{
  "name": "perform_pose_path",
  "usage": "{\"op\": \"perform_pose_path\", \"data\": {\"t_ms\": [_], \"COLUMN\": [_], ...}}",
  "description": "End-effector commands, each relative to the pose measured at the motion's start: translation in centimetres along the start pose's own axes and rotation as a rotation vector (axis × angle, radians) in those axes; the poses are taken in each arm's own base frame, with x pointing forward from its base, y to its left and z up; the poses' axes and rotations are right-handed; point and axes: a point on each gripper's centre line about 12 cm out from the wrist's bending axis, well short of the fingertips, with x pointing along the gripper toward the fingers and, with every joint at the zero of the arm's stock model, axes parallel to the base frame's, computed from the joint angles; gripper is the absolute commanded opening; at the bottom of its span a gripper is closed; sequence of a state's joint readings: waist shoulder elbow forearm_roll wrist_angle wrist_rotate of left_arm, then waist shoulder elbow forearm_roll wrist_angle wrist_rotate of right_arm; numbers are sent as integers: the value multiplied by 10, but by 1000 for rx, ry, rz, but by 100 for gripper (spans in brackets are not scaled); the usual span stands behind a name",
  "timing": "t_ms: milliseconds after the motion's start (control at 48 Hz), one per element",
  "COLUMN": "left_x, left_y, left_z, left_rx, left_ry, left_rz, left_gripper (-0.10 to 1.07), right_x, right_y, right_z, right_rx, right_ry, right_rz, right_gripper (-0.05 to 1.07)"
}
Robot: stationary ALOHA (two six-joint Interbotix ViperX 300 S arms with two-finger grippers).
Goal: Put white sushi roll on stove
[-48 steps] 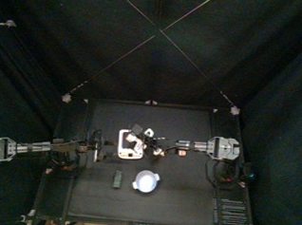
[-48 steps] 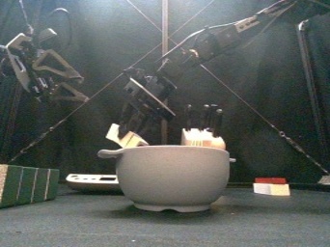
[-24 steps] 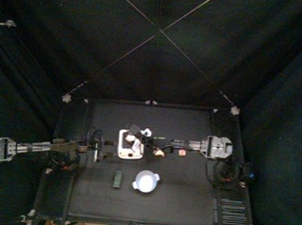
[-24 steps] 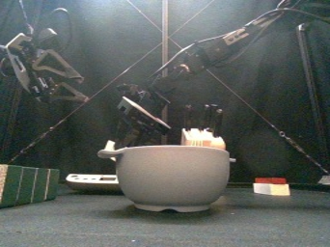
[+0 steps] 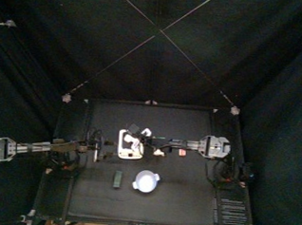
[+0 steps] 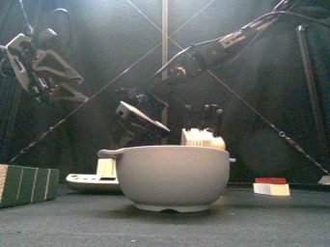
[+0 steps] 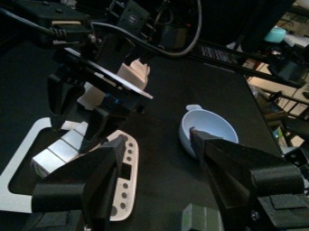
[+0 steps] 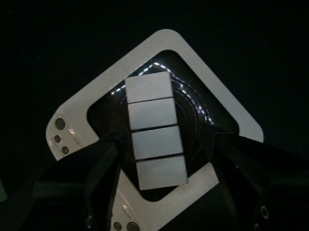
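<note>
While black curtains [image 5: 68, 44] ring black table [image 5: 188, 178], right hand [image 8: 154, 194] wide over stove [image 8: 90, 95].

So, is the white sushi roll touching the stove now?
Touching. The right wrist view shows the white sushi roll lying flat on the dark burner of the stove.

The right hand [image 8: 154, 194] is sinking lower over the stove [image 8: 85, 104], its jaws spreading wider around the white sushi roll [image 8: 154, 133].

The bowl [image 6: 171, 177] hides the right part of the stove [image 6: 93, 178] in the front view.
</note>
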State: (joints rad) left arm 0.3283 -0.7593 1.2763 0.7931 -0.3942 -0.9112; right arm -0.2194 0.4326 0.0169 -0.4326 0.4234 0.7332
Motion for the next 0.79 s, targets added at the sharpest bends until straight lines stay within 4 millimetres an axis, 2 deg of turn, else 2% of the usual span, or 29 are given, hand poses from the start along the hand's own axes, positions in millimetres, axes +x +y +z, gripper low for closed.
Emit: {"op": "perform_pose_path", "data": {"t_ms": [0, 333, 771], "left_x": [1, 1, 1], "left_y": [-1, 0, 0], "left_z": [5, 5, 5], "left_rx": [5, 4, 4], "left_ry": [-15, -16, -16], "left_rz": [-5, -3, -3], "left_gripper": [93, 93, 93], "right_x": [-13, -23, -24], "right_y": [0, 6, 4], "right_z": [21, 32, 31], "right_rx": [18, 17, 12], "right_ry": [-51, -71, -62], "right_rz": [12, 16, 4], "right_gripper": [100, 101, 101]}}
